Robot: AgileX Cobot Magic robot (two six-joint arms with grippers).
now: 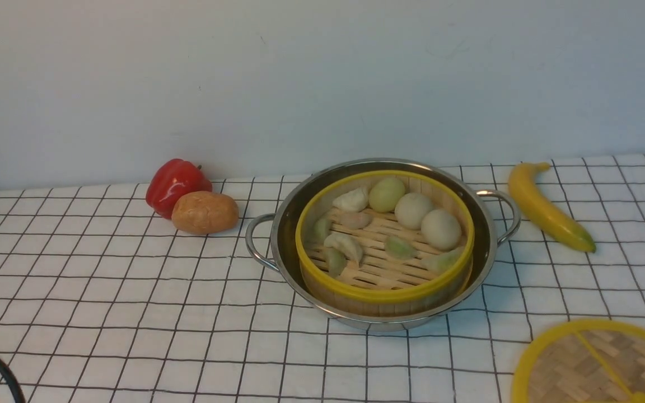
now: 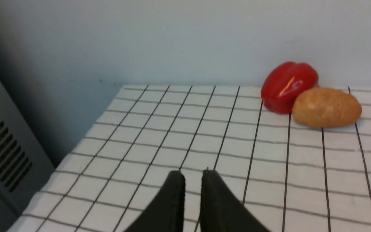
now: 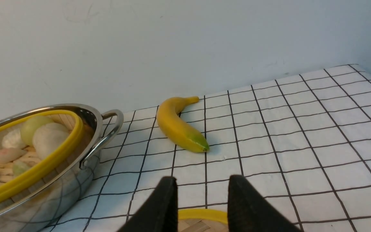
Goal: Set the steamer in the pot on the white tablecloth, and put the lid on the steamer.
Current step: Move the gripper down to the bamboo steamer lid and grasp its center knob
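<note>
Steamer position: steamer (image 1: 384,295) seated inside the pot (image 1: 284,235), yellow rim roughly level, about centred in it; dumplings and buns on the slatted floor.
Pot position: upright on the white tablecloth (image 1: 104,291), about mid-cloth, both loop handles clear.
Lid position: lid (image 1: 580,369) flat on the cloth at the near right, well apart from the pot and partly cut off by the front view's edge; steamer uncovered.
Left jaws: nearly closed, only a slit between them, nothing held; well above bare cloth on the left side, with the red pepper (image 2: 288,85) and potato (image 2: 327,108) beyond, touching each other.
Right jaws: partly open, nothing held; lid's yellow rim visible between and below them in the right wrist view; contact with the lid not determinable.
Bystander: banana (image 1: 546,210) just beside the pot's right handle, not touching.
Step in hand: judged first half done, steamer in the pot; lid pickup by the right arm at its start.
Next move calls for: descent onto the lid, a firm hold on rim or centre knob, a level lift, a carry left and forward over the pot, then centring on the steamer's yellow rim before release.
Risk: thin flat disc, awkward to get under; off-centre set-down likely to leave it tilted on the pot's rim.
</note>
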